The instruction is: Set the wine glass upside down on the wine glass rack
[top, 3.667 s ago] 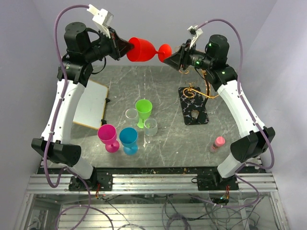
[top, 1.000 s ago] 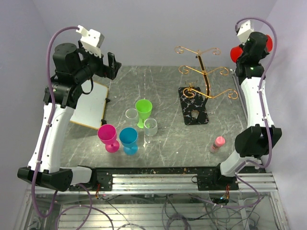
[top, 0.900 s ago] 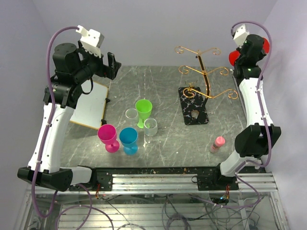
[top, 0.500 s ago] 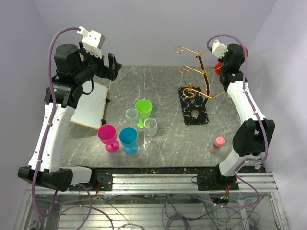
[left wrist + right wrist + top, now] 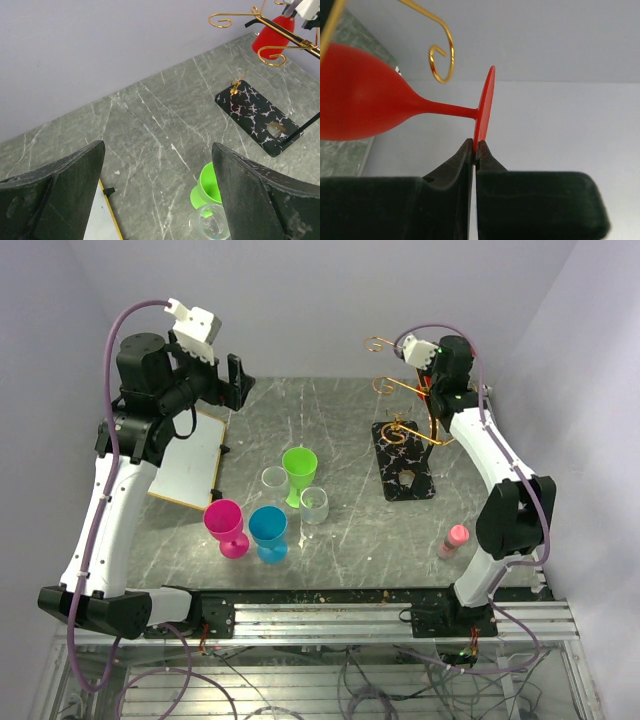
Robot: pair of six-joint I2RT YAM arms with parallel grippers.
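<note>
red wine glass (image 5: pixel 365 107), foot in pinch of right gripper (image 5: pixel 475 147); left gripper (image 5: pixel 158 150) spread wide

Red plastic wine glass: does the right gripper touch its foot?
Touching. Right wrist view shows the right gripper pinching the red plastic wine glass by its foot.

One red wine glass (image 5: pixel 276 34), three more: green (image 5: pixel 299 465), pink (image 5: pixel 224 520), blue (image 5: pixel 268 528). Two clear cups (image 5: pixel 274 480) (image 5: pixel 314 503). One gold rack (image 5: pixel 403 460), one white board (image 5: pixel 190 455), one pink bottle (image 5: pixel 455 538).
</note>
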